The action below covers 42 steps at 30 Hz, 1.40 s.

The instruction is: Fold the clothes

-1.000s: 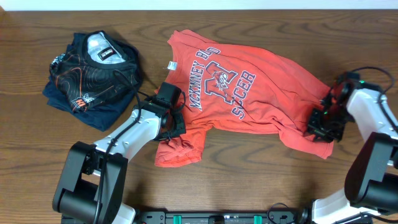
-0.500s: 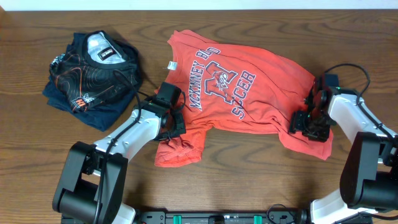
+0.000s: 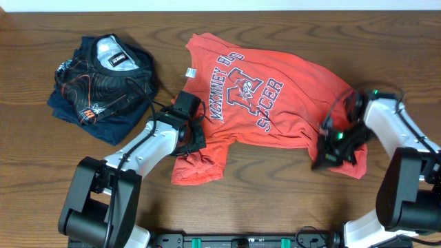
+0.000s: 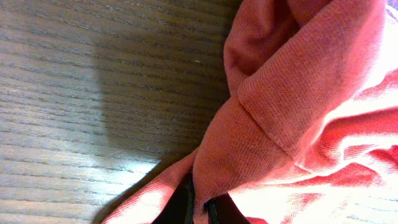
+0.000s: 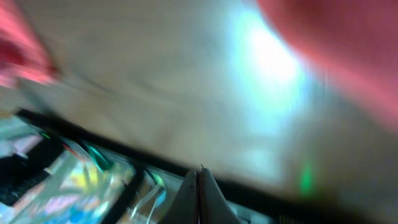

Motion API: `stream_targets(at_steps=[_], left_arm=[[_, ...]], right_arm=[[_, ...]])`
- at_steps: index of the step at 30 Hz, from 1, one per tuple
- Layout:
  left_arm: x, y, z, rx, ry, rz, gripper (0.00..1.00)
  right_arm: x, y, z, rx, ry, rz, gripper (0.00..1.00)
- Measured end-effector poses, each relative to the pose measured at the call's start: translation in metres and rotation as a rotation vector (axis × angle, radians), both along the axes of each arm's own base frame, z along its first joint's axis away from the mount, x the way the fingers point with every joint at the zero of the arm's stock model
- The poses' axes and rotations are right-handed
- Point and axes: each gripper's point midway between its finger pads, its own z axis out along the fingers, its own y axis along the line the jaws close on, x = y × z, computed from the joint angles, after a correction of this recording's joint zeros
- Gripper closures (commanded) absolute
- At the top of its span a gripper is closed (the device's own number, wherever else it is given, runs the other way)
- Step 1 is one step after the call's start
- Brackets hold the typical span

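Observation:
The coral-red T-shirt [image 3: 262,96] lies spread and wrinkled in the middle of the table, lettering up. My left gripper [image 3: 189,141] sits at its lower left sleeve and is shut on a fold of the red cloth [image 4: 298,99]; the dark fingertips [image 4: 183,205] pinch it at the bottom of the left wrist view. My right gripper [image 3: 327,155] hangs over the shirt's lower right corner. In the blurred right wrist view its fingers [image 5: 198,186] are pressed together with nothing seen between them. The dark navy garment [image 3: 103,79] lies bunched at the far left.
The wooden table [image 3: 275,200] runs to the front edge, where the arm bases [image 3: 248,241] stand. A white tag [image 3: 189,72] shows at the shirt's collar.
My right gripper has moved left and toward the front along the shirt's right edge, and its wrist has turned. The left gripper and the shirt's left side have not moved.

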Motion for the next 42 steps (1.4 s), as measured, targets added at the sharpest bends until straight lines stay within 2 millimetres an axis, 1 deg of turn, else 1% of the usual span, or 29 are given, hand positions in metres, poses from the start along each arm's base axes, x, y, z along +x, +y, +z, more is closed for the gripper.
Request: stream_targets(at_steps=[1,2,3,5,6,8,10,14,16,17,20,22,23,24,25,27,29,31,33,34,35,37,39,40,41,42], left_arm=[[0.0,0.0,0.0,0.0,0.0,0.0,0.92],[0.0,0.0,0.0,0.0,0.0,0.0,0.92],[0.0,0.0,0.0,0.0,0.0,0.0,0.92],[0.0,0.0,0.0,0.0,0.0,0.0,0.92],[0.0,0.0,0.0,0.0,0.0,0.0,0.92],[0.0,0.0,0.0,0.0,0.0,0.0,0.92],[0.0,0.0,0.0,0.0,-0.001,0.0,0.92],[0.0,0.0,0.0,0.0,-0.001,0.0,0.92],[0.0,0.0,0.0,0.0,0.0,0.0,0.92],[0.0,0.0,0.0,0.0,-0.001,0.0,0.92],[0.0,0.0,0.0,0.0,0.0,0.0,0.92],[0.0,0.0,0.0,0.0,-0.001,0.0,0.91],[0.0,0.0,0.0,0.0,0.0,0.0,0.88],[0.0,0.0,0.0,0.0,-0.001,0.0,0.87],[0.0,0.0,0.0,0.0,-0.001,-0.001,0.87],[0.0,0.0,0.0,0.0,-0.001,0.0,0.87],[0.0,0.0,0.0,0.0,-0.001,0.0,0.87],[0.0,0.0,0.0,0.0,-0.001,0.0,0.87],[0.0,0.0,0.0,0.0,-0.001,0.0,0.87],[0.0,0.0,0.0,0.0,-0.001,0.0,0.87],[0.0,0.0,0.0,0.0,-0.001,0.0,0.87],[0.0,0.0,0.0,0.0,0.0,0.0,0.87],[0.0,0.0,0.0,0.0,0.0,0.0,0.87],[0.0,0.0,0.0,0.0,0.0,0.0,0.87],[0.0,0.0,0.0,0.0,0.0,0.0,0.87],[0.0,0.0,0.0,0.001,-0.001,0.0,0.87]], right_arm=[[0.017,-0.001,0.004,0.002,-0.063,-0.007,0.93],[0.034,-0.004,0.008,-0.005,-0.127,-0.016,0.87],[0.048,-0.008,0.012,-0.018,-0.183,-0.024,0.85],[0.061,-0.013,0.015,-0.042,-0.237,-0.033,0.82],[0.064,-0.015,0.014,-0.054,-0.248,-0.034,0.73],[0.065,-0.016,0.008,-0.079,-0.256,-0.028,0.58],[0.061,-0.014,-0.003,-0.109,-0.254,-0.004,0.54],[0.041,-0.006,-0.031,-0.176,-0.216,0.064,0.52],[0.03,-0.005,-0.045,-0.225,-0.197,0.088,0.47],[0.026,-0.006,-0.052,-0.256,-0.193,0.1,0.45],[0.02,-0.017,-0.069,-0.37,-0.196,0.108,0.45],[0.024,-0.021,-0.071,-0.42,-0.223,0.102,0.47],[0.026,-0.023,-0.072,-0.442,-0.24,0.096,0.48],[0.027,-0.024,-0.073,-0.455,-0.251,0.093,0.5],[0.03,-0.027,-0.073,-0.474,-0.267,0.085,0.54],[0.034,-0.032,-0.074,-0.512,-0.292,0.065,0.73],[0.036,-0.038,-0.074,-0.547,-0.301,0.052,0.97],[0.035,-0.044,-0.074,-0.583,-0.298,0.043,0.99],[0.032,-0.044,-0.073,-0.583,-0.283,0.044,0.99],[0.027,-0.042,-0.073,-0.566,-0.262,0.055,0.99],[0.018,-0.037,-0.073,-0.529,-0.228,0.079,0.99],[-0.007,-0.025,-0.071,-0.44,-0.137,0.138,0.99],[-0.032,-0.012,-0.063,-0.339,-0.04,0.197,0.99],[-0.04,-0.004,-0.055,-0.276,-0.008,0.226,0.99],[-0.044,0.005,-0.045,-0.209,0.009,0.252,0.99],[-0.041,0.016,-0.033,-0.132,-0.001,0.281,0.99]])
